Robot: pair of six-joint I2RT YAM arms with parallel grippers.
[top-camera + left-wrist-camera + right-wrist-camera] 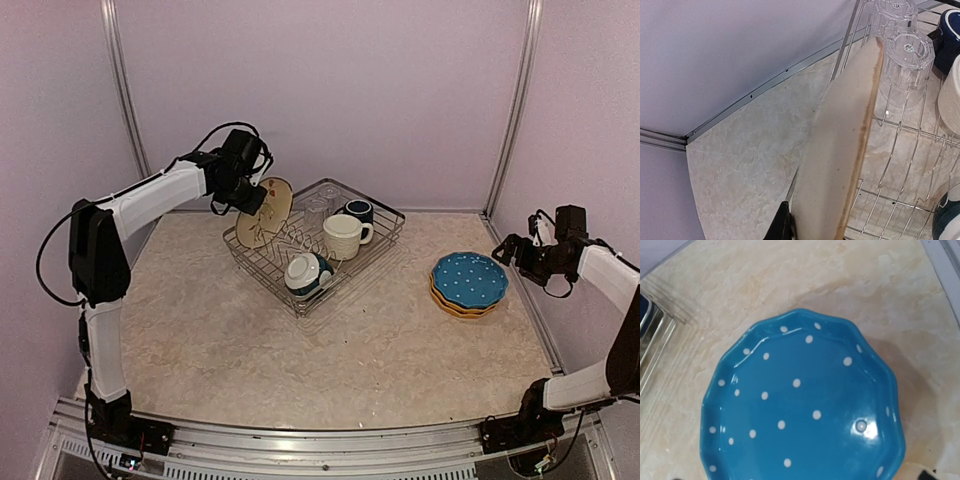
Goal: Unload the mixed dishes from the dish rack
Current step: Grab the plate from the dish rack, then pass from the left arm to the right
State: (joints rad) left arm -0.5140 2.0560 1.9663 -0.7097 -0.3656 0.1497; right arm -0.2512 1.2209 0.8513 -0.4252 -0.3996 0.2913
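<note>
The dish rack (385,240) stands at the middle back of the table. My left gripper (250,197) is shut on the upper rim of the cream bird-pattern plate (266,212), which stands tilted at the rack's left end. The left wrist view shows that plate (840,160) edge-on, with one finger (781,227) against its back. In the rack are a cream mug (345,236), a navy mug (359,210), a teal-and-white bowl (308,273) and clear glasses (317,212). The blue dotted plate (469,279) lies on the yellow plate (452,305) at the right. My right gripper (518,250) is open beside them.
The right wrist view looks straight down on the blue plate (800,405), with the rack's corner (650,335) at its left edge. Pale walls and metal posts (510,110) enclose the table. Bare marbled tabletop (250,360) lies in front of the rack.
</note>
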